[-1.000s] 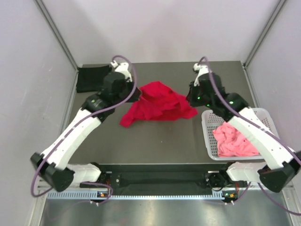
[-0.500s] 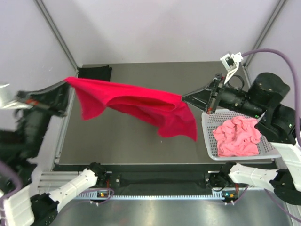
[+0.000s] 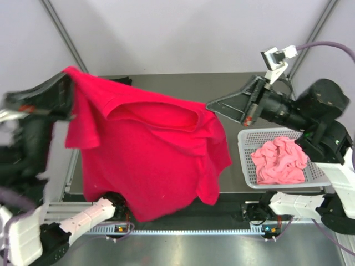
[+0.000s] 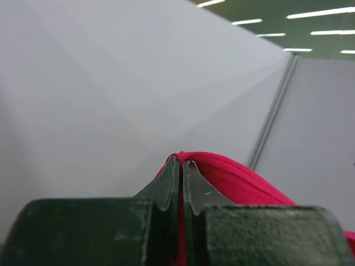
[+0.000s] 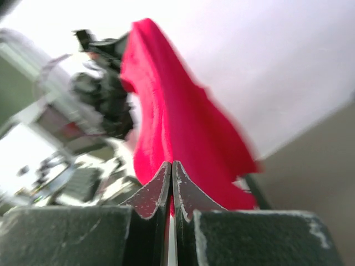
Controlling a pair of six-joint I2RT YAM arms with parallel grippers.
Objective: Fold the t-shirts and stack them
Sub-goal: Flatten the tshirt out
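While aloft, red t-shirt (image 3: 150, 160): one, draped between and below both grippers.
Left gripper (image 4: 181, 164): clamped tight on one shoulder corner.
Right gripper (image 5: 171, 166): clamped tight on the opposite shoulder.
Laydown: keep both pinches level and taut; lower hem first, settle flat without creases.
Salmon pink t-shirt (image 3: 277, 160): one, crumpled in the single basket (image 3: 244, 160) below the right gripper.
Black t-shirt (image 3: 121, 81): one, barely showing beyond the left gripper.

The red t-shirt (image 3: 150, 160) is hanging spread wide in the air, hiding much of the counter (image 3: 233, 88). The right claw (image 3: 212, 105) is pinching one shoulder. The left claw (image 3: 65, 88), blurred, seems to be gripping the other. The salmon pink t-shirt (image 3: 277, 160) is lying crumpled in the white basket (image 3: 249, 138) at the right.
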